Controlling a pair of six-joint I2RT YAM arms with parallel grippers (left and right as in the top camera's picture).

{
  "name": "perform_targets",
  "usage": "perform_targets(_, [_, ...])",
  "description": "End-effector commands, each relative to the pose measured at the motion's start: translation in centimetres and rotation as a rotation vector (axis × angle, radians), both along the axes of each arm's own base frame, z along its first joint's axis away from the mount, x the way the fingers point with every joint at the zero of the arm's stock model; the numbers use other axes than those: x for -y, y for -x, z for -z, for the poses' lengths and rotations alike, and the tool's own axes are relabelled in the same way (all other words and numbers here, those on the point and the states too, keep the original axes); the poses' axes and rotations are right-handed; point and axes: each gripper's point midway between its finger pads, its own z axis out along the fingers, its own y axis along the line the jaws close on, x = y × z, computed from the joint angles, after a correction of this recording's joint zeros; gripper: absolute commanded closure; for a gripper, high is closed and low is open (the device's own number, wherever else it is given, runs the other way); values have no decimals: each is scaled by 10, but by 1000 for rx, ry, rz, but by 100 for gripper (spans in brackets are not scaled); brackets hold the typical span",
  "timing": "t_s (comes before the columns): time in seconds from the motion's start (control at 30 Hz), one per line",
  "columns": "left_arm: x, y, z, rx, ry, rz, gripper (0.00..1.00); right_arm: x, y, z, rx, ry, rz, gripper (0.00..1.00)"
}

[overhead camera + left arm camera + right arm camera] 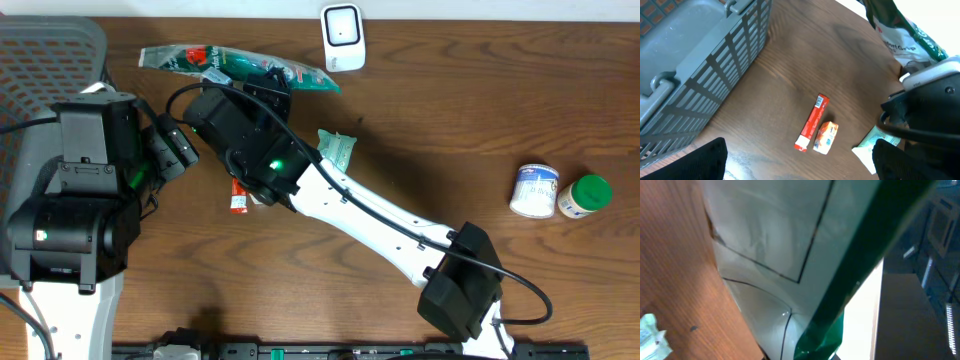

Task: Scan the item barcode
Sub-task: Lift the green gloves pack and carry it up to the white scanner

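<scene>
Right hand (262,82) is clamped on the green snack bag (190,57) (filling its camera); left hand (180,150) gapes, empty.

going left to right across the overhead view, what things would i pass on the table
grey basket → green snack bag (held above the table) → white scanner → white tub → green-lidded bottle

This looks like a mock shop checkout laid out on a wooden table (450,120). A white barcode scanner (342,37) stands at the far edge. A grey shopping basket (50,50) sits well left of the scanner, a green snack bag (240,62) is held in the air just beside it, and 2 small jars (535,190) stand well to its right.
</scene>
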Motion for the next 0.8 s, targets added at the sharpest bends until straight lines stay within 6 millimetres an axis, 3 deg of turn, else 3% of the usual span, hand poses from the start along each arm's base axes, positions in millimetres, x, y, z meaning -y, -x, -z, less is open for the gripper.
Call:
perform_targets(0.0, [-3,1,-5,10,-15,-3,10,12,-13,-5,25,34,44,99])
perform_targets(0.5, [-3,1,-5,10,-15,-3,10,41,-95,6,115,126,68,99])
perform_targets(0.77, [-3,1,-5,10,-15,-3,10,54,-150,53,157,331,37,99])
